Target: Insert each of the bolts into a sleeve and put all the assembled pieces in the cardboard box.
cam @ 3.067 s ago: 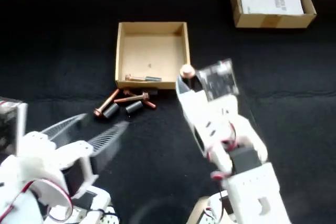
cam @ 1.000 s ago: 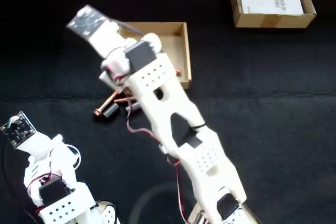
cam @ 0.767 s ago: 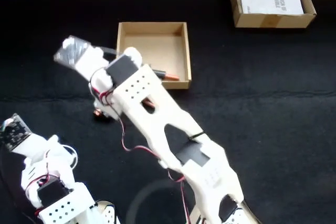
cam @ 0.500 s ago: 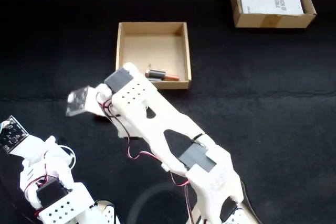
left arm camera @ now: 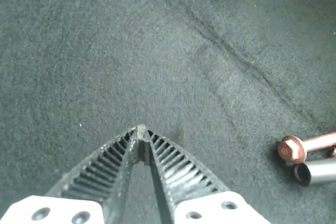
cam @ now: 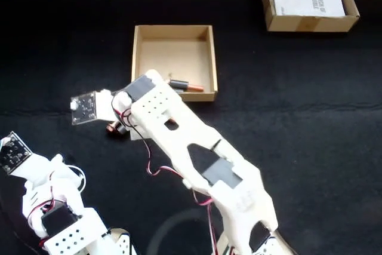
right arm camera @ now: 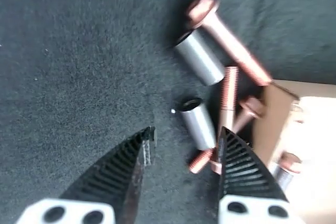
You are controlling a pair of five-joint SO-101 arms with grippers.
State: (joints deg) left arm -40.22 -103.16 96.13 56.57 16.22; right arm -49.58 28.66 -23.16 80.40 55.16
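Nearest, the left pincer [left arm camera: 140, 134] points down at the black counter [left arm camera: 79, 51], its toothed jaws closed on nothing, apart from the work. Farther out, the right pincer [right arm camera: 186, 134] hangs open over the loose pile beside the cardboard box [cam: 136, 58]. One grey sleeve [right arm camera: 195, 121] lies in the gap just ahead of its jaws, untouched. A second sleeve [right arm camera: 199, 57] lies against a long bolt [right arm camera: 231, 43], and more bolts cross near the box wall. Two assembled pieces lie inside the box, by its near wall.

We judge bolts and sleeves to be rigid, smooth metal, light, and apt to roll or slip. A sleeve is best taken across the middle of its barrel, leaving its open end free; a bolt is best taken on the shank close to the head.

The right wrist view separates the pile piece by piece, where the high view has the right arm [cam: 197, 159] lying across most of it. The high view, in turn, gives most of the box's floor. Farthest off stands a second box [cam: 298, 24].
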